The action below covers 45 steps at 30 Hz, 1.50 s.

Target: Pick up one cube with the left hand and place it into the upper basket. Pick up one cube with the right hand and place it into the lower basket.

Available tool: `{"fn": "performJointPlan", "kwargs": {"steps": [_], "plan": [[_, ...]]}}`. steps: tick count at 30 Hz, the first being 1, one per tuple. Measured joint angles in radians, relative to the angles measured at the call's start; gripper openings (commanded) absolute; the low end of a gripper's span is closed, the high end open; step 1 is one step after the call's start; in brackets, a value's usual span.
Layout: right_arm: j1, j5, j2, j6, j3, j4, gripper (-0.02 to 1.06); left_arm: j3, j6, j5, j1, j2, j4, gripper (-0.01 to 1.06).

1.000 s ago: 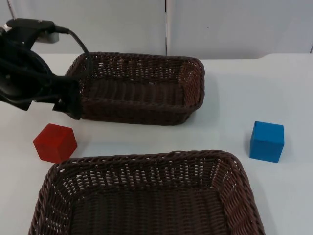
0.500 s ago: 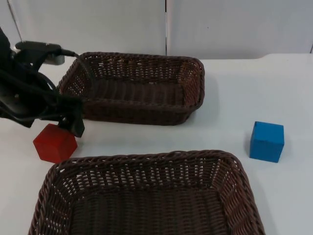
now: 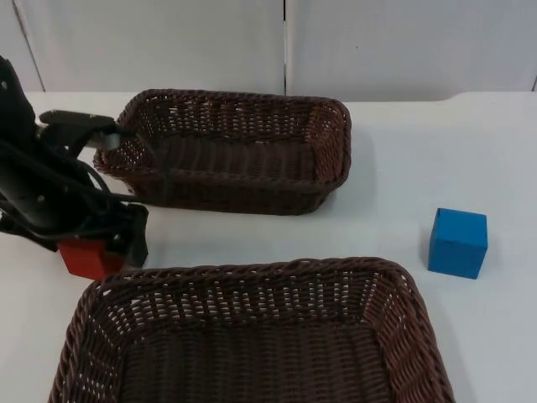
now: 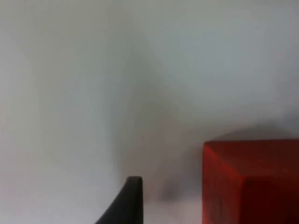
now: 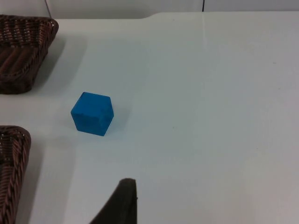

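The left gripper [image 3: 99, 243] was down over the red cube [image 3: 84, 258] on the white desk [image 3: 419, 168], between the upper basket [image 3: 239, 151] and the lower basket [image 3: 252, 336]; its fingers were open. The blue cube [image 3: 458, 243] sat apart, right of both baskets, and the right gripper's finger state could not be told.

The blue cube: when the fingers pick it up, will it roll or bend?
The blue cube rests on a flat face, so it probably will not roll. Its sharp, straight edges suggest it is stiff. Its flat opposite sides should suit a grip, though the smooth-looking surface might slip a little.
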Motion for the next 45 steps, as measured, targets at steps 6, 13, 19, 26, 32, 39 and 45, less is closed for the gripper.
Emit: {"fn": "performJointPlan", "kwargs": {"steps": [6,13,19,26,32,39,45], "plan": [[0.0,0.0,0.0,0.004,0.0,0.0,1.05,0.0,0.0,-0.012,0.0,0.002,0.0,1.05],[0.0,0.0,0.0,0.006,0.0,0.0,1.05,0.0,0.0,-0.017,0.0,0.002,0.0,0.87],[0.0,0.0,0.0,0.006,0.0,0.0,1.05,0.0,0.0,-0.017,0.0,0.002,0.0,0.45],[0.0,0.0,0.0,0.004,0.0,0.0,1.05,-0.002,0.0,0.008,0.0,-0.008,0.0,0.0],[0.0,0.0,0.0,0.004,0.0,0.0,1.05,-0.002,0.0,0.034,0.0,-0.086,0.0,0.0],[0.0,0.0,0.0,0.004,0.0,-0.002,1.05,-0.002,0.0,0.041,0.0,-0.197,0.0,0.0],[0.0,0.0,0.0,0.004,0.0,-0.002,1.05,-0.002,-0.004,0.045,0.0,-0.324,-0.007,0.0]]}}
